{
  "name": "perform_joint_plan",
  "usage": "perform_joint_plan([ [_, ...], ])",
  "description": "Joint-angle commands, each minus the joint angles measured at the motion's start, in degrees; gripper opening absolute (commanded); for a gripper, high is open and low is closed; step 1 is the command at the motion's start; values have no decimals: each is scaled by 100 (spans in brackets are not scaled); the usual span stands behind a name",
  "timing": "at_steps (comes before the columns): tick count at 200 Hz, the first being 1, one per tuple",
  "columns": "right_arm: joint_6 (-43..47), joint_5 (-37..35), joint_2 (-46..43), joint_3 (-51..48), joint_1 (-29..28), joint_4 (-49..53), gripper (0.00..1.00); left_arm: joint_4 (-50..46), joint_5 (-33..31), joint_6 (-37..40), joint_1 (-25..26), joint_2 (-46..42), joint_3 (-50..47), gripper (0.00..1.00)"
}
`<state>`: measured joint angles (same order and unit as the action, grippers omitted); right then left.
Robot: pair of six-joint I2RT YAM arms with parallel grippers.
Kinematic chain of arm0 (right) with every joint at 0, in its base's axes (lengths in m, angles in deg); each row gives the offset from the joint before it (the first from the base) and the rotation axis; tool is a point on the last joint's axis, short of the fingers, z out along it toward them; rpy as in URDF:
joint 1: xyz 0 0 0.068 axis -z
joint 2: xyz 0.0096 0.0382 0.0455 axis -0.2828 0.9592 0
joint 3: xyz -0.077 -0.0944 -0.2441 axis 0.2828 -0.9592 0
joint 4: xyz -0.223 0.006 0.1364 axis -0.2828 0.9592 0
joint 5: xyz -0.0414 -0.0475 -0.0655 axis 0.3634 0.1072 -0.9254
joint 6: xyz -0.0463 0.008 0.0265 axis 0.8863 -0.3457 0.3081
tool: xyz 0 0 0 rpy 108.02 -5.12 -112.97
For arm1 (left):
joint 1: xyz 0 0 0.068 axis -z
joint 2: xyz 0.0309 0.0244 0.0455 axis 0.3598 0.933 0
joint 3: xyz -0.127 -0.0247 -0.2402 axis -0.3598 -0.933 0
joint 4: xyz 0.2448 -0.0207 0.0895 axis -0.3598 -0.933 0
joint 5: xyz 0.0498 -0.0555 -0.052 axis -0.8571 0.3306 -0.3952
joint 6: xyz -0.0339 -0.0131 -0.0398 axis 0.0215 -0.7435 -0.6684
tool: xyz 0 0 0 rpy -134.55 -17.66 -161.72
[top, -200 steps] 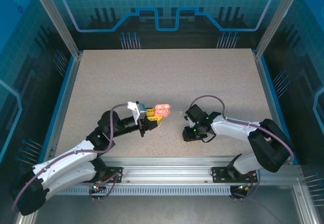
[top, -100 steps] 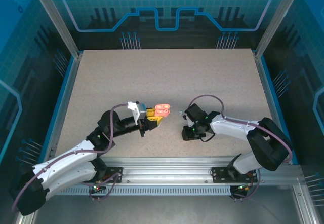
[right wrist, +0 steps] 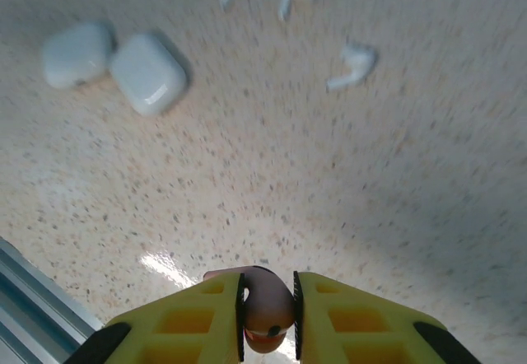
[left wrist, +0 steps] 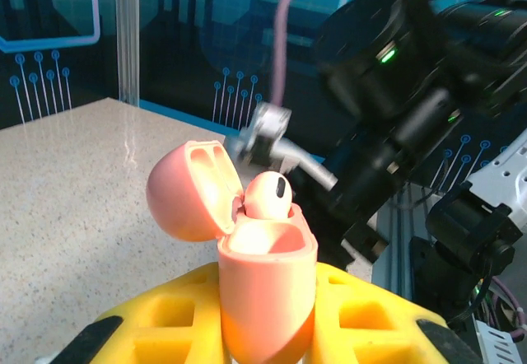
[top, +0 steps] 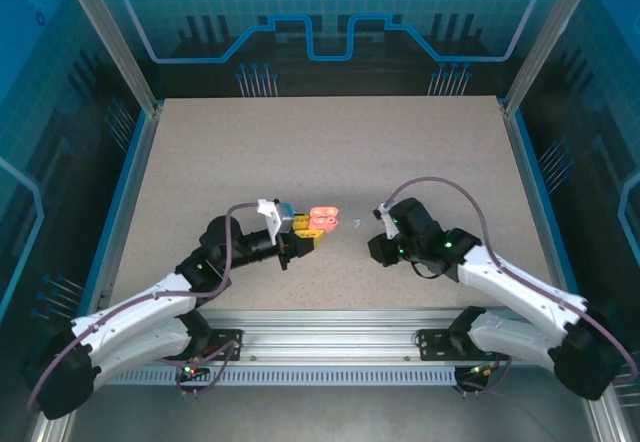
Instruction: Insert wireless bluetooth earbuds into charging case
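Well clear of table edges (top: pixel 330 98), L end effector (top: pixel 310 227) grips case (left wrist: pixel 268 290), R (right wrist: pixel 268 286) pinches earbud (right wrist: pixel 265 310).

Two pink earbuds (left wrist: pixel 265 195) (right wrist: pixel 265 302), four white earbuds (right wrist: pixel 352 65); three cases (right wrist: pixel 148 73) (right wrist: pixel 76 53) (left wrist: pixel 265 290), one pink.

The right arm (top: pixel 500 282) has swung. Its black wrist now sits further right, more apart from the open salmon-pink pebble-shaped charging case (top: pixel 321 219), and its bulky black elbow has sunk toward the near right corner. With it goes the right gripper (right wrist: pixel 268 283), which pinches the small salmon-pink plastic earbud (right wrist: pixel 268 313). Its purple cable (top: pixel 452 187) makes a wider loop. The left arm (top: pixel 150 307) has barely moved.
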<state>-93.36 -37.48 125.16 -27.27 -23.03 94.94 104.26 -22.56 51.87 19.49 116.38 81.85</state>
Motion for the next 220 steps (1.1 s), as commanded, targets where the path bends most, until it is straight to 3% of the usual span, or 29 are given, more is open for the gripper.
perform_joint_plan([
  [1,809,-394,-604,136,-86,55,21,350,15,-202,51,151,33,4],
  [68,2375,-1308,-1625,552,-755,-750,21,697,52,-452,50,721,133,3],
  [130,3585,-1849,-966,1227,-1730,-1019,21,911,216,-573,54,960,223,4],
  [220,4038,-1796,-126,1655,-2075,-1290,21,947,306,-567,48,973,257,4],
])
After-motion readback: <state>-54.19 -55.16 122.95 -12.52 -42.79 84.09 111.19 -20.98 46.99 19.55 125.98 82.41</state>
